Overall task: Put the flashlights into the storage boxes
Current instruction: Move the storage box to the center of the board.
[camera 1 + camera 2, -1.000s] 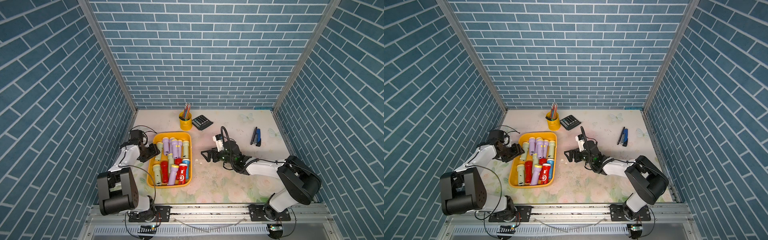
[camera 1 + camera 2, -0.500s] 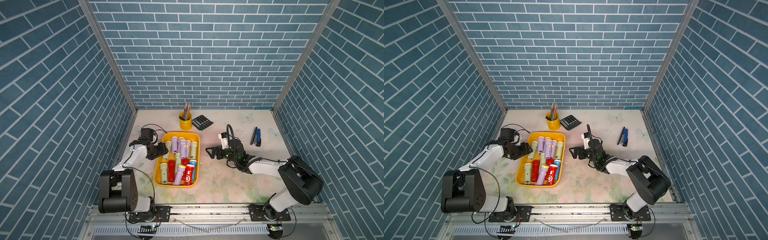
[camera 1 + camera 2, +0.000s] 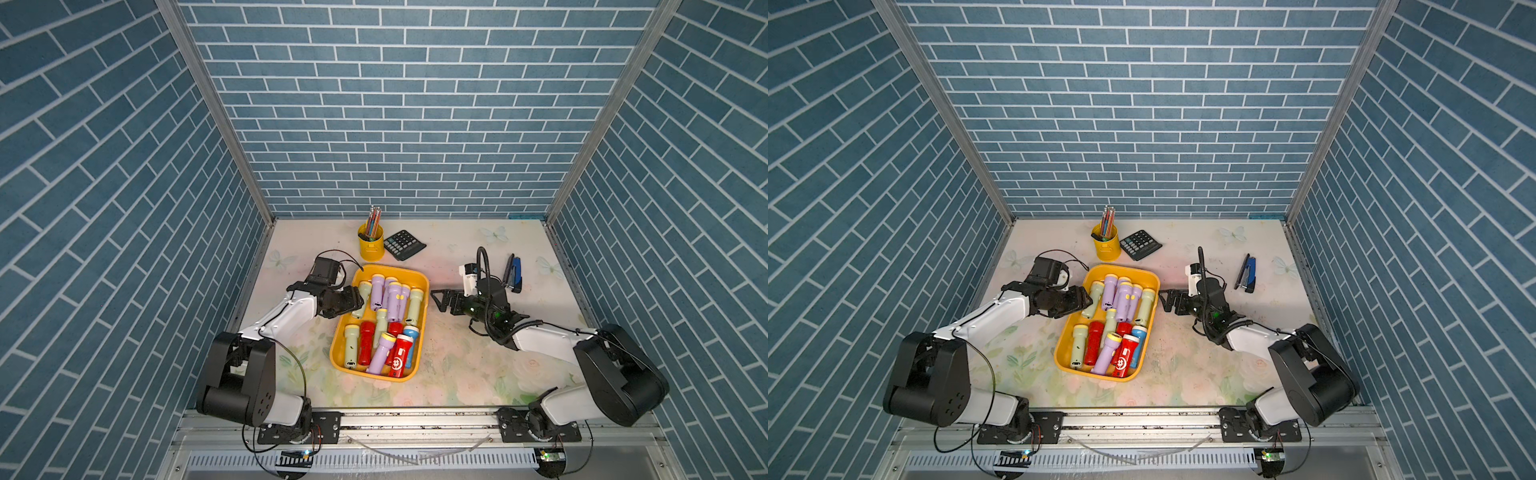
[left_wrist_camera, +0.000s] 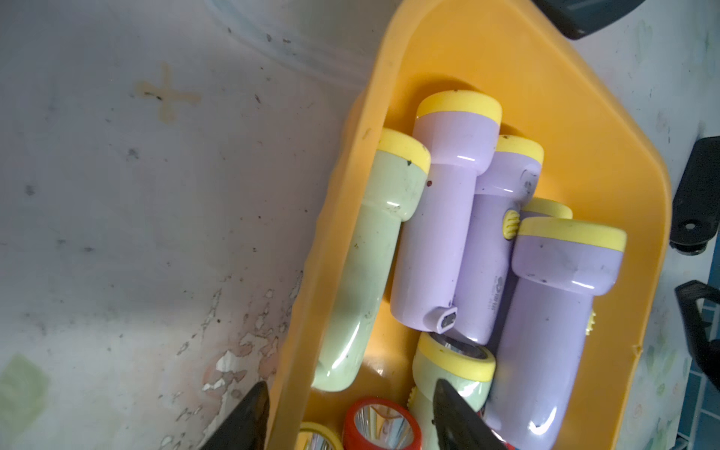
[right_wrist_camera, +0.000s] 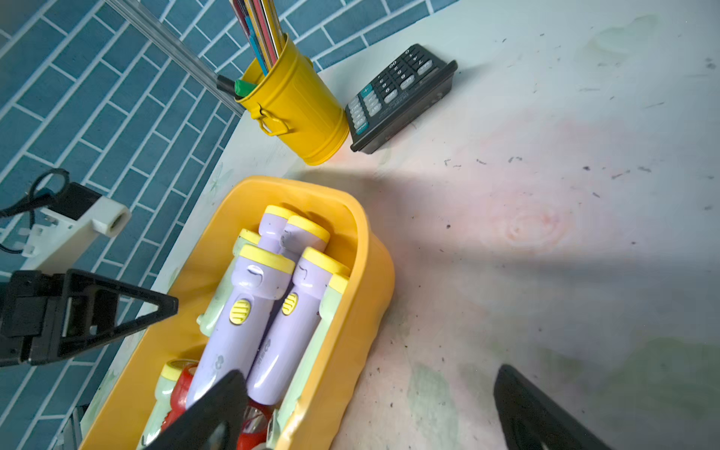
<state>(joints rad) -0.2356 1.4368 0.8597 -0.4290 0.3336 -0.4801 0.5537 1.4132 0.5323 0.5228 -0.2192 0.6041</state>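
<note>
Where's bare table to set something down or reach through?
Free: front of the table, between the orange-yellow tray and the right arm; the back strip between calculator and stapler. Crowded: both tray sides, with the left gripper straddling its wall and the right gripper open beside it; pencil cup close behind.

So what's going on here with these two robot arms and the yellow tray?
All the flashlights in view already lie in the orange-yellow tray; none shows loose on the table. The left gripper has its jaws straddling the tray's wall, one inside and one outside, and the tray has slid toward the middle of the table over the last second. The right gripper sits beside the tray with jaws open, holding nothing.
</note>
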